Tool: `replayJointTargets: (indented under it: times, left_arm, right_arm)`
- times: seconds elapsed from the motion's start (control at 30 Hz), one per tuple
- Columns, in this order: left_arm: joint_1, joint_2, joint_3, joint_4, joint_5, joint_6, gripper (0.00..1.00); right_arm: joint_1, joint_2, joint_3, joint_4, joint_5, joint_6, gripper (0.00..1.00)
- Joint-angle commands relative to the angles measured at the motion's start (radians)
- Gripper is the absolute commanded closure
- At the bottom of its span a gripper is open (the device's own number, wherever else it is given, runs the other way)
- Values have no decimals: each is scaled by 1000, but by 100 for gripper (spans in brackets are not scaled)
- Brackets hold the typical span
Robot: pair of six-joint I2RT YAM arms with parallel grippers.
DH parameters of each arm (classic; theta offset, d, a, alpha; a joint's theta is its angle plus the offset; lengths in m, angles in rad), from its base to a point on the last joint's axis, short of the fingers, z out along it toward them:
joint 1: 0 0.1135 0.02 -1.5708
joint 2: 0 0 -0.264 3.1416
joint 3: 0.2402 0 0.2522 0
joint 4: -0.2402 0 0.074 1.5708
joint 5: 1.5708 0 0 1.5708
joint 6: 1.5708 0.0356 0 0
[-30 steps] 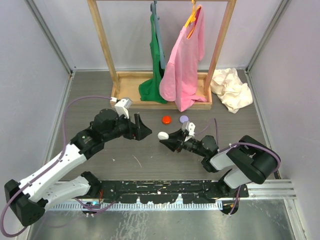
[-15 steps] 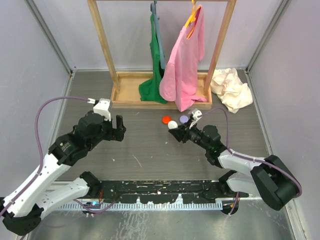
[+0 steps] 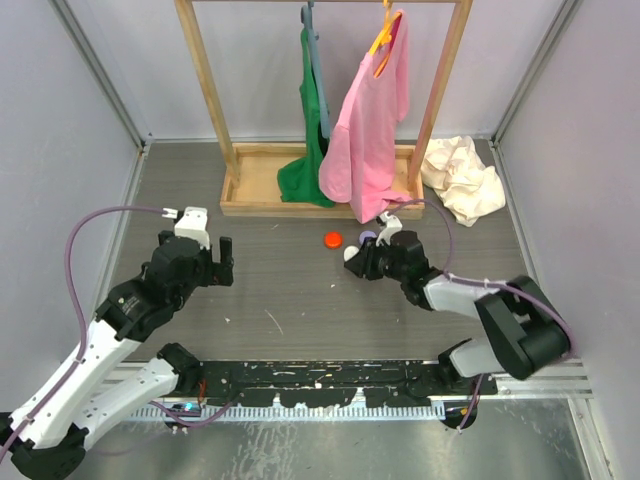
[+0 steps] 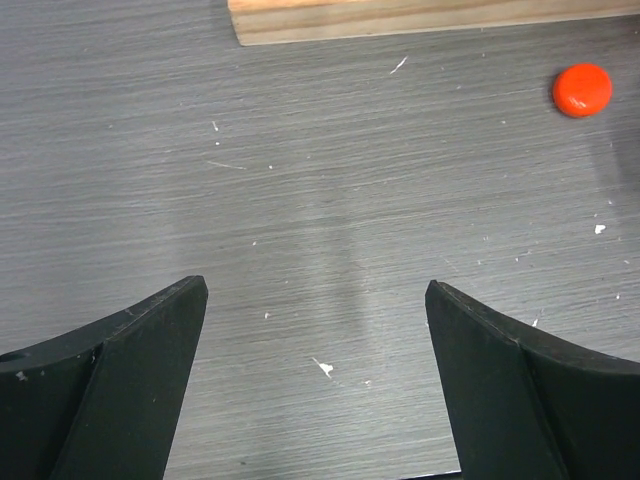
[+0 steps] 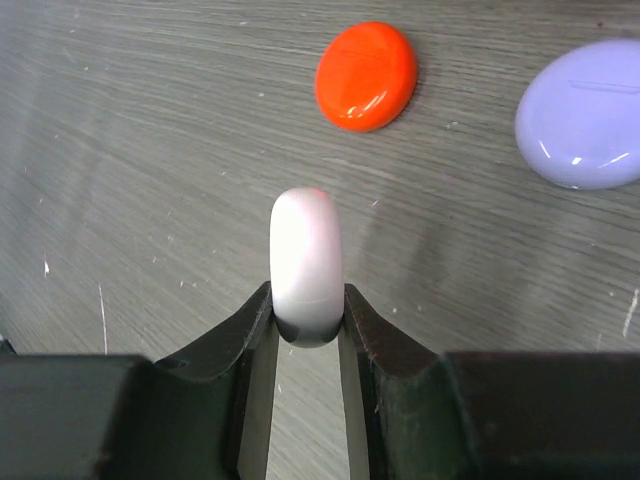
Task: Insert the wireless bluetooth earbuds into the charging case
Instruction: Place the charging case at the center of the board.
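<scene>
Between the pinching fingers of the right gripper (image 5: 306, 305), a white charging case (image 5: 306, 255) stands on edge over the grey table (image 5: 120, 150), near a red case (image 5: 366, 76) and a lavender case (image 5: 585, 128). The left gripper (image 4: 315, 290) hangs spread wide, holding nothing, well apart.

I see a gray table (image 3: 300, 290). On it lie a small red case (image 5: 366, 75) and a purple case (image 5: 585, 115) near each other, a wooden rack (image 3: 255, 185) and a crumpled cream cloth (image 3: 462, 180).
</scene>
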Motion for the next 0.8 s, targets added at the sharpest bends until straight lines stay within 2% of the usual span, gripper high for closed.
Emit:
replayJointTargets:
  times: [0.0, 0.27, 0.43, 0.53, 0.77]
  left_arm:
    - [36, -51, -15, 56, -9, 14, 7]
    - [98, -89, -28, 68, 53, 1, 7]
    - [109, -111, -32, 68, 49, 1, 7]
    - [113, -131, -37, 74, 46, 1, 6]
    - [116, -192, -51, 95, 40, 2, 1]
  right_arm:
    - [-19, 124, 111, -7, -20, 93, 85]
    - [-31, 246, 180, -21, -19, 164, 78]
    - [-42, 276, 200, -75, -10, 181, 66]
    - [-49, 269, 201, -116, 1, 181, 55]
    - [-66, 186, 147, -161, 43, 186, 43]
